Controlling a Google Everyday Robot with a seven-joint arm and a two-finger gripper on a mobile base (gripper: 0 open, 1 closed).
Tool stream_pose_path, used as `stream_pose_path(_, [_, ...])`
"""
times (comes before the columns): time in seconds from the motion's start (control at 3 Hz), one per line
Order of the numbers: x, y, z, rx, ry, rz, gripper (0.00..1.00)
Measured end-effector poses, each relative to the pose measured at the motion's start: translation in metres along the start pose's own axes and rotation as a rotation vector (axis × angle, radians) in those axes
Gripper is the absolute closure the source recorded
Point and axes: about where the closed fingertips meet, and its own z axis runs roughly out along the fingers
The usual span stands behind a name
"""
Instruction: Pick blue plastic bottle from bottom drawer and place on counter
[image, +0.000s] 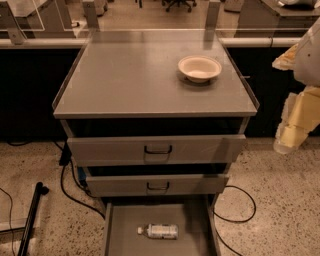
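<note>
The blue plastic bottle (159, 231) lies on its side, white cap to the left, on the floor of the open bottom drawer (125, 237). The counter (135, 75) is the flat grey top of the cabinet above it. My gripper (286, 141) hangs at the right edge of the view, beside the cabinet's right side above the height of the counter. It is well apart from the bottle, up and to the right of it, and holds nothing that I can see.
A white bowl (199, 67) stands on the counter's back right. Two upper drawers with black handles (158, 149) (157, 187) are slightly pulled out above the bottom drawer. Black cables (235, 217) lie on the speckled floor on both sides. A black pole (31, 215) leans at the left.
</note>
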Motion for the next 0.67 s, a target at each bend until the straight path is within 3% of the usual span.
stream_pose_path(0.67, [0.0035,0.0039,-0.0006,0.021,-0.014,-0.008,0.00])
